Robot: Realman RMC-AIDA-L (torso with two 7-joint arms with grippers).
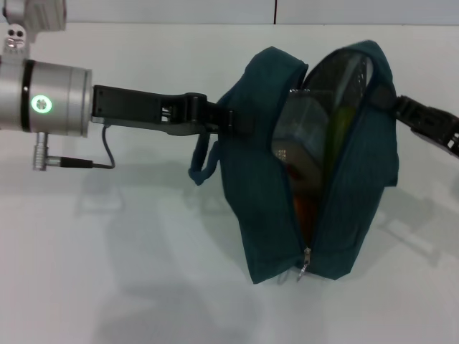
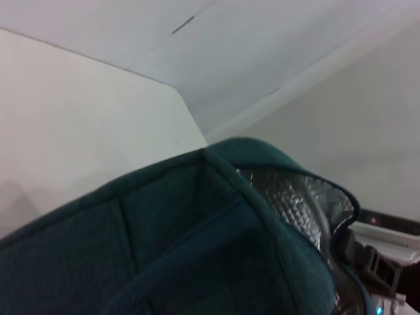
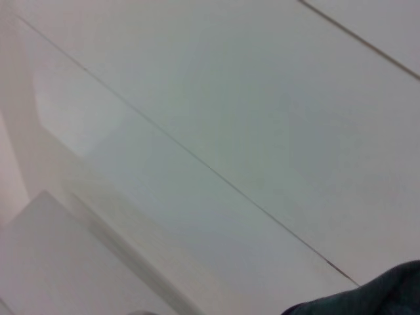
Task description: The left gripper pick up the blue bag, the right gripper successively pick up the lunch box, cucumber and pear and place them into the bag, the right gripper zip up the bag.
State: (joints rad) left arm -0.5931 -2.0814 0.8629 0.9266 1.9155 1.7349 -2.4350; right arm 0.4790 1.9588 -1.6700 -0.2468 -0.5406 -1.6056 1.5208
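Note:
The blue bag (image 1: 265, 193) stands on the white table with its zipper open along the top. My left gripper (image 1: 228, 118) reaches in from the left and is shut on the bag's left wall, near a loop handle (image 1: 204, 165). Inside the opening I see the clear lunch box (image 1: 300, 122), the dark cucumber (image 1: 337, 136) and the orange pear (image 1: 305, 204). My right gripper (image 1: 399, 104) touches the bag's upper right edge, its tip in front of the fabric. The zipper pull (image 1: 306, 261) hangs at the bag's near end. The left wrist view shows teal fabric (image 2: 197, 249) and foil lining (image 2: 295, 197).
White table (image 1: 129, 272) lies all around the bag, with a wall seam at the back. A cable (image 1: 106, 154) hangs from the left wrist. In the right wrist view only pale surfaces and a corner of the bag (image 3: 374, 295) show.

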